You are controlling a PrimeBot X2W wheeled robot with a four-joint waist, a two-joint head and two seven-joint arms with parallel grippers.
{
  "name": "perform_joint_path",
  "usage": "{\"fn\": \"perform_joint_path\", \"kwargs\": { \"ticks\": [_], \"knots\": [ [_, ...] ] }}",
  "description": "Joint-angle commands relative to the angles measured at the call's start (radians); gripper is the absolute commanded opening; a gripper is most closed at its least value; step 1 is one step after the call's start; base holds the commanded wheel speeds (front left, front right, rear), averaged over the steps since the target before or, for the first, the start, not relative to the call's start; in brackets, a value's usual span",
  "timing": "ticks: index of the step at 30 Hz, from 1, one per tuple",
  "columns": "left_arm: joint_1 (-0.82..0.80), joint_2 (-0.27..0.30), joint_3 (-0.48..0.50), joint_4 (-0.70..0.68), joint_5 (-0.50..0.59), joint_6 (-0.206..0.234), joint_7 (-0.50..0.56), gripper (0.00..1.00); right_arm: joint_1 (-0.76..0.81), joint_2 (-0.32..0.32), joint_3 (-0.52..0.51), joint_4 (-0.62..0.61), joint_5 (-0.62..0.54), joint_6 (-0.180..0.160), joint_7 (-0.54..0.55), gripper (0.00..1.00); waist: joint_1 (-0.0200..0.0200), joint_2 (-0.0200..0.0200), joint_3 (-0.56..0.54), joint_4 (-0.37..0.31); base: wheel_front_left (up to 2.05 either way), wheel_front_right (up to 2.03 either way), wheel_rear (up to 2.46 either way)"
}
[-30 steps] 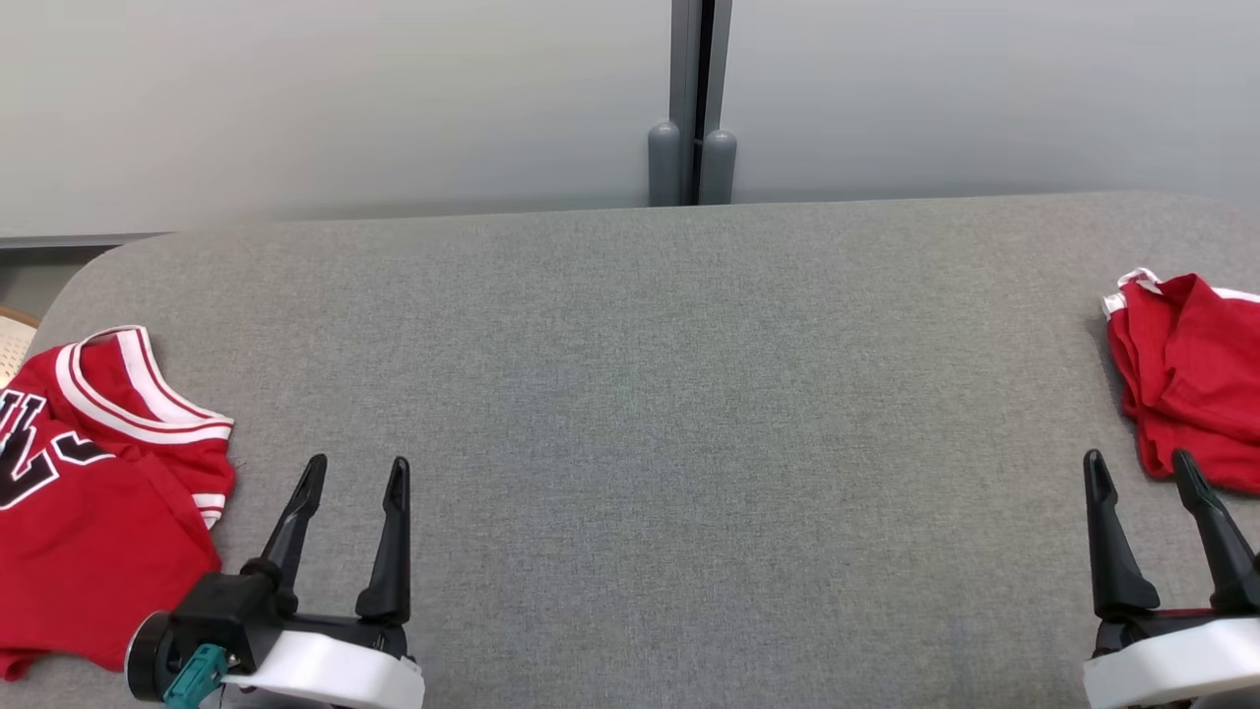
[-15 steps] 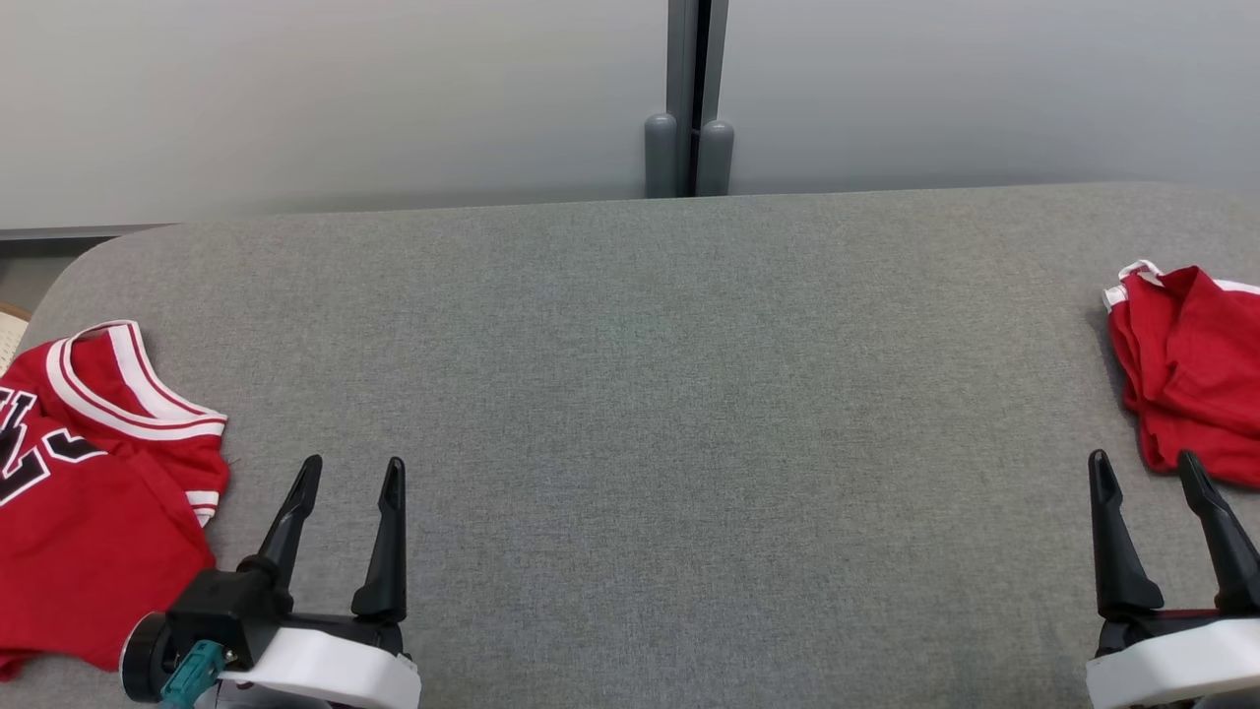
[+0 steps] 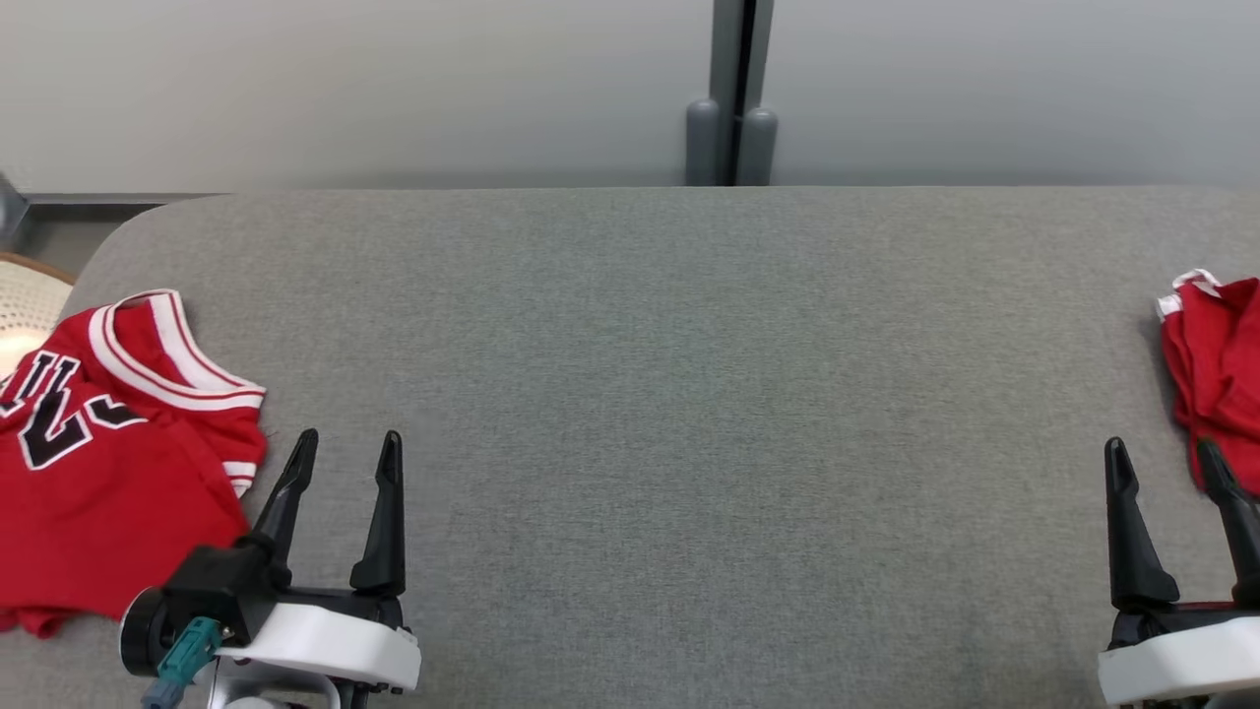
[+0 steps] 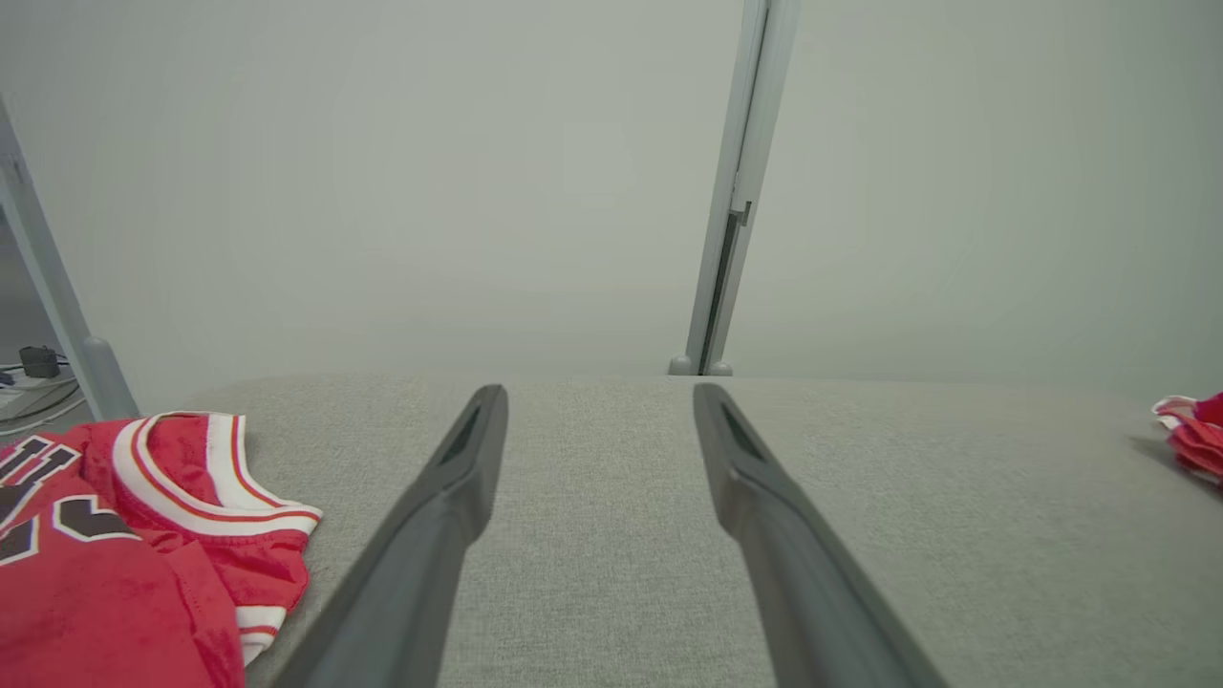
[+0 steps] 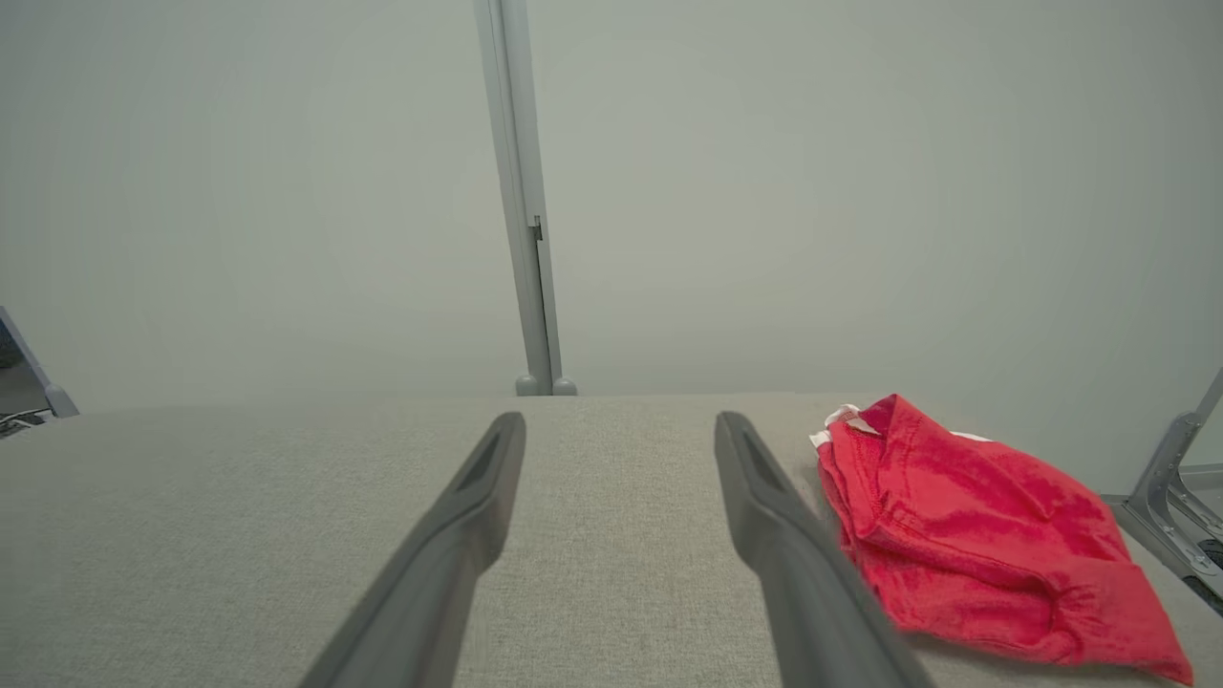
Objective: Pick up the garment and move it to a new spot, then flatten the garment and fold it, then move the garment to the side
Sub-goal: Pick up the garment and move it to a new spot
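Observation:
A red jersey (image 3: pixel 108 463) with white-striped trim and black lettering lies crumpled at the left end of the grey padded table (image 3: pixel 669 394). My left gripper (image 3: pixel 346 445) is open just right of it, empty and apart from the cloth. In the left wrist view the jersey (image 4: pixel 124 554) sits left of the open left gripper (image 4: pixel 599 397). A second red garment (image 3: pixel 1216 374) is bunched at the table's right edge, partly cut off. My right gripper (image 3: pixel 1159 448) is open beside it. In the right wrist view that garment (image 5: pixel 965 545) lies right of the empty right gripper (image 5: pixel 621 422).
A grey post (image 3: pixel 730 98) stands against the pale wall behind the table's far edge. A woven round object (image 3: pixel 25 300) shows past the table's left end. A metal frame (image 5: pixel 1170 478) stands beyond the right end. Broad bare grey fabric stretches between the two garments.
The whole head picture has shifted right, so the camera has turned left. Both grippers remain open and the garments lie as before.

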Motion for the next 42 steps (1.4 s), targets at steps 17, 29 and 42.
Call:
{"fn": "perform_joint_path", "kwargs": {
  "ticks": [17,29,42],
  "knots": [
    [-0.035,0.004,0.036,0.039,-0.021,0.011,-0.046,1.00,-0.005,-0.020,0.072,-0.084,-0.007,-0.002,0.073,1.00,0.0000,-0.0001,-0.027,0.307,0.00,0.00,0.00],
    [-0.017,0.003,0.039,0.042,-0.028,0.016,-0.053,1.00,-0.007,-0.032,0.073,-0.078,0.004,-0.002,0.085,1.00,0.0000,-0.0001,-0.035,0.347,0.00,0.00,0.00],
    [-0.071,-0.012,0.035,0.056,-0.022,0.020,-0.062,1.00,-0.032,-0.046,0.071,-0.111,-0.005,-0.002,0.103,1.00,0.0000,-0.0001,0.031,0.329,0.00,0.00,0.00]
  ]
}}
